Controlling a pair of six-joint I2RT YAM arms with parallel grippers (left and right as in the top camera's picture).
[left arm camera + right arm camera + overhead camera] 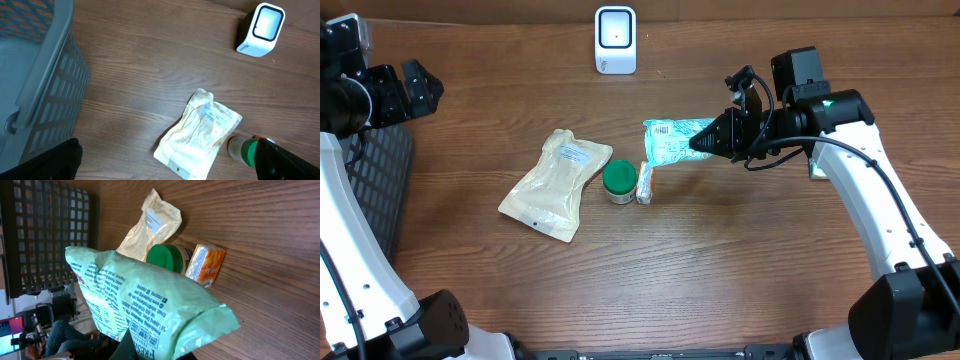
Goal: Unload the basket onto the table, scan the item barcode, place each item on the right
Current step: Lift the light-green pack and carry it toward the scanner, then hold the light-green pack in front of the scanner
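My right gripper (708,142) is shut on the edge of a pale green printed bag (672,139), holding it above the table right of centre. In the right wrist view the green bag (150,305) fills the middle, its printed text facing the camera. The white barcode scanner (615,40) stands at the back of the table, also seen as the scanner (261,29) in the left wrist view. My left gripper (415,90) is open at the far left, up near the basket; its dark fingertips (60,162) frame the table with nothing between them.
A cream pouch (557,184) lies left of centre, with a green-lidded jar (619,180) and a small orange-and-white pack (646,183) beside it. A grey slatted basket (35,80) sits at the left edge of the table.
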